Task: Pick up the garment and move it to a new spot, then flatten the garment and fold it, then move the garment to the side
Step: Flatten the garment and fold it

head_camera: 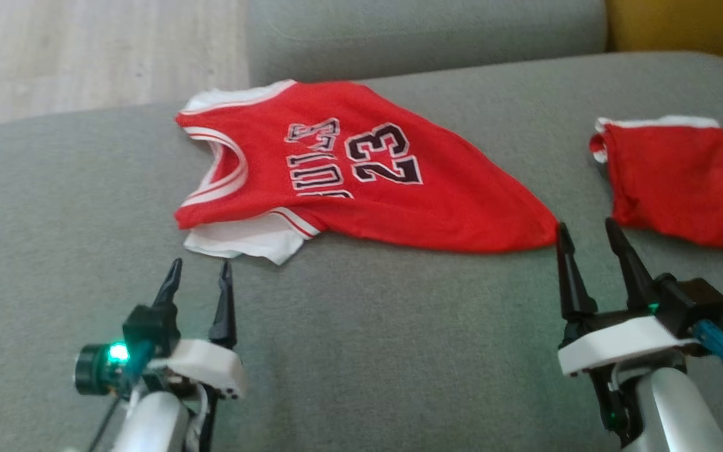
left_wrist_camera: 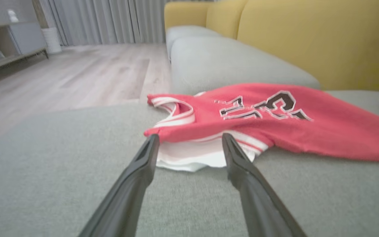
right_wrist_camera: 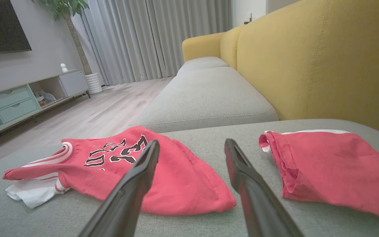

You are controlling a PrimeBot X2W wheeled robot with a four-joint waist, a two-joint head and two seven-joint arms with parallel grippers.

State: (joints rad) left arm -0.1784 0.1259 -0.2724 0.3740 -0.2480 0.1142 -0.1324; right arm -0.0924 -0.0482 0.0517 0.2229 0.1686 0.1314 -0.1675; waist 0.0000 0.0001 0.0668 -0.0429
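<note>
Jersey (head_camera: 455, 201) on cushion (head_camera: 361, 351), left gripper (head_camera: 201, 267) and right gripper (head_camera: 587, 224) spread, empty

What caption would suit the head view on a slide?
Open left gripper and right gripper face a red jersey on a grey sofa; a second red garment lies to its right.

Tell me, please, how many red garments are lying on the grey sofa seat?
2. The jersey numbered 23 lies in the middle; the smaller red garment lies apart to its right, beyond the right gripper. None seems hidden.
</note>
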